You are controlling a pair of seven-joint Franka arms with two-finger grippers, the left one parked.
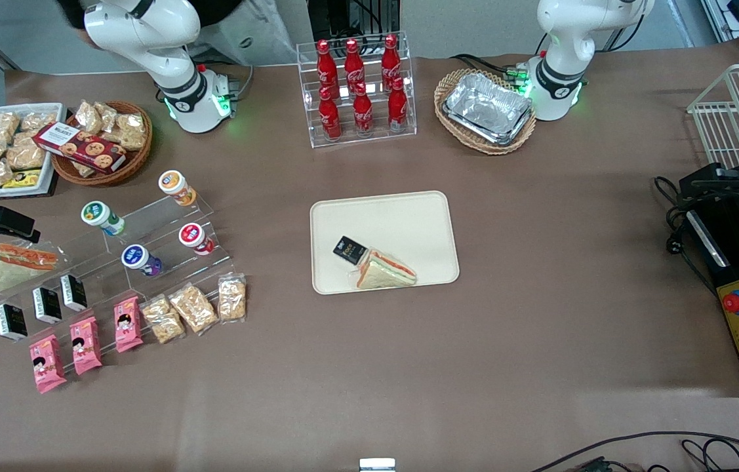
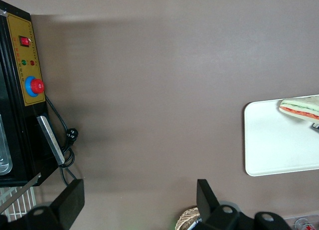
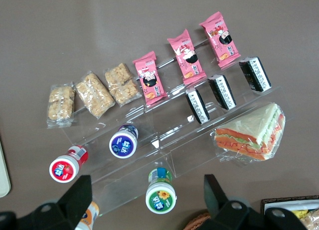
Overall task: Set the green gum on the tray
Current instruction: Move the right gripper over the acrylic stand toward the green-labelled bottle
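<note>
We hold our right arm high over the working arm's end of the table, wrist turned straight down. Our gripper (image 3: 145, 200) hangs well above the surface, its two fingers (image 3: 79, 197) spread wide apart with nothing between them.

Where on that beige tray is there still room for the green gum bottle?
The tray is bare over the half farther from the camera; a black packet and sandwich crowd its near edge. The green gum stands on the packed clear shelf, the open gripper above it.
</note>
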